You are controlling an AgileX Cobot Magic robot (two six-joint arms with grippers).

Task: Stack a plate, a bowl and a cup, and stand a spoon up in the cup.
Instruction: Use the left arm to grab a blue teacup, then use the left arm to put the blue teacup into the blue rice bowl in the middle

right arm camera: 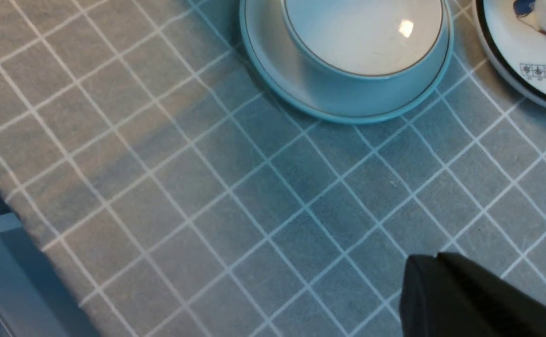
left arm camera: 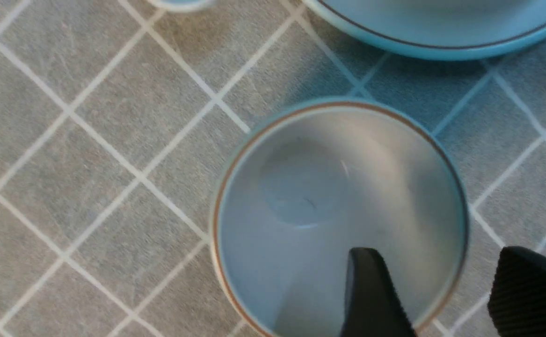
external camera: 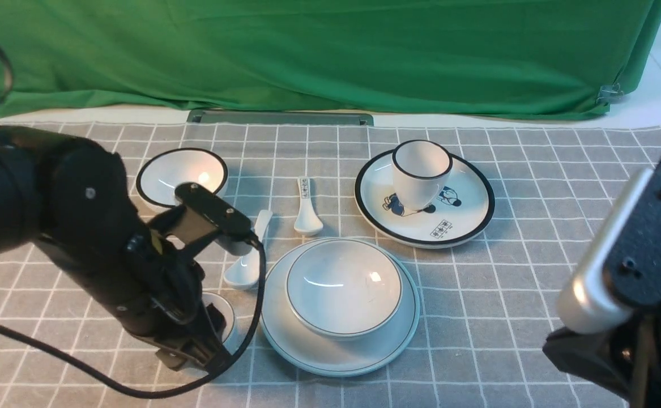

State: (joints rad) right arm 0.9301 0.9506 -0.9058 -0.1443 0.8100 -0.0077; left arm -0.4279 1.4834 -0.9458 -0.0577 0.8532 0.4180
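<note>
over cup, left arm bent down, left jaws spread astride rim; right jaws pressed together above cloth

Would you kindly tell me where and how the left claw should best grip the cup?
Pinch the cup by its wall at the rim, from above, one finger inside and one outside, on the side away from the plate. It stands upright, open-mouthed and handleless; the left claw straddles that wall.

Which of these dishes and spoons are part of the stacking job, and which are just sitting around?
For the job: thin-rimmed plate, shallow bowl on it, small thin-rimmed cup, plain white spoon.
Just lying about: black-rimmed bowl, marked small spoon, cartoon plate, black-rimmed cup on it.
</note>
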